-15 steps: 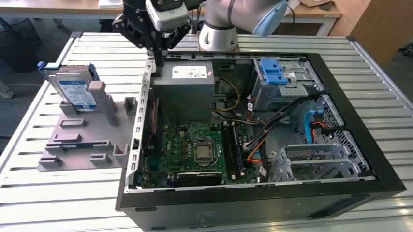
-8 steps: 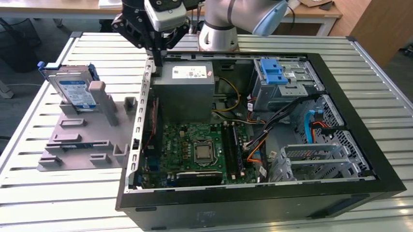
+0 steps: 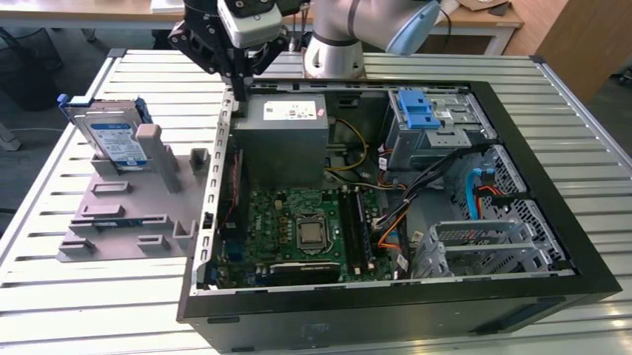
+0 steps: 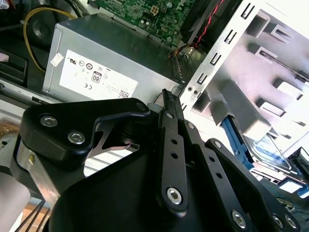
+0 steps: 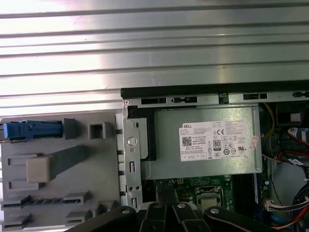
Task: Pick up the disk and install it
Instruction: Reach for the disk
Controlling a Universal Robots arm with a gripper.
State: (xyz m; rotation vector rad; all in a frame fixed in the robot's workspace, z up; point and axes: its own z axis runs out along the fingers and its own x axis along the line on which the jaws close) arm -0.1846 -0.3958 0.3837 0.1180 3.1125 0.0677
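Observation:
The disk (image 3: pixel 112 137), a silver drive with a white-and-blue label in a blue bracket, stands on edge in the grey fixture (image 3: pixel 129 214) at the exterior view's left. It also appears in the second wrist view as the disk (image 4: pixel 267 146) behind a fixture post, and edge-on in the first wrist view as the disk (image 5: pixel 32 129). My gripper (image 3: pixel 240 87) hangs above the back left corner of the open computer case, to the right of the disk and apart from it. The gripper (image 4: pixel 167 94) is shut with nothing between its fingers; its black links (image 5: pixel 166 212) show in the first wrist view.
The open computer case (image 3: pixel 553 222) lies on a slatted metal table (image 3: pixel 59 296). Inside are a grey power-supply box (image 3: pixel 286 127), a green motherboard (image 3: pixel 306 229), loose cables, a blue latch on a metal cage (image 3: pixel 425 111) and drive cages (image 3: pixel 484 244) at the right.

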